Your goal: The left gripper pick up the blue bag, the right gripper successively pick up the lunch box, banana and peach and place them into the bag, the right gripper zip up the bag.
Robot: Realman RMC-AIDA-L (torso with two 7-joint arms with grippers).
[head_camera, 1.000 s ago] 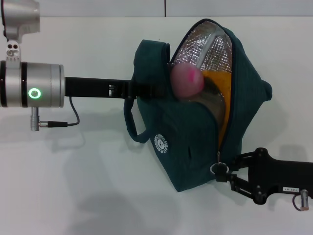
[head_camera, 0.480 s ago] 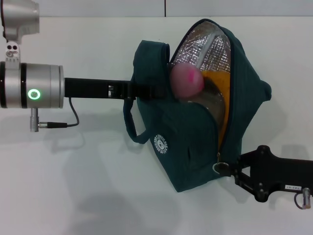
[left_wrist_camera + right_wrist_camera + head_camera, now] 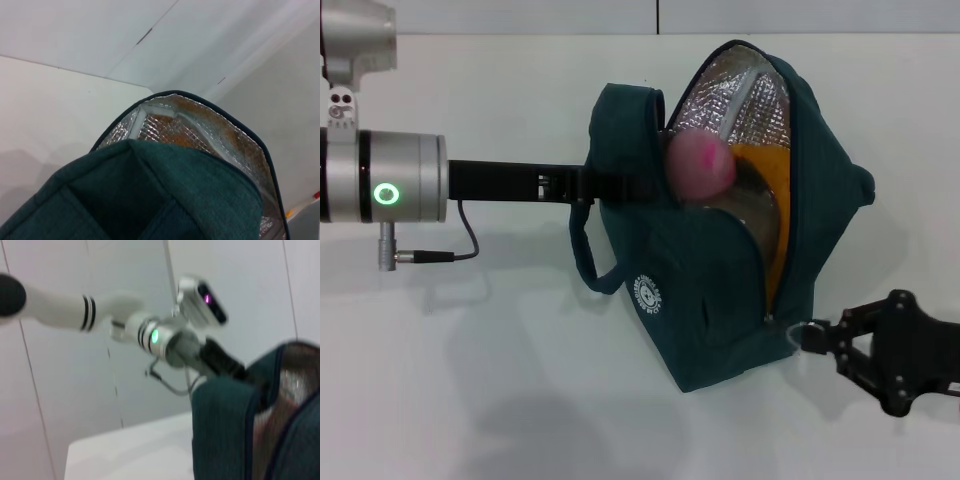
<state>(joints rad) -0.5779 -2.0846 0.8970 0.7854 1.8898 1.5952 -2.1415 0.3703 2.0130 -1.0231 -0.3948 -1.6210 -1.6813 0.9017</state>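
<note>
Jaws of the right gripper are clenched on the metal ring zip pull at the near lower corner of the blue bag. Beyond it the bag gapes open, peach and banana inside. The left gripper grasps the bag's far rim, holding it steady on the white surface.

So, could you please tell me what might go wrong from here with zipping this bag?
1. The right tool grips only the small metal ring zip pull, so it might slip out under the pull.
2. The round pink peach bulges at the open mouth of the dark teal fabric bag and could block the zip or roll out.
3. The left tool holds the bag by one edge, so the bag may swing.
</note>
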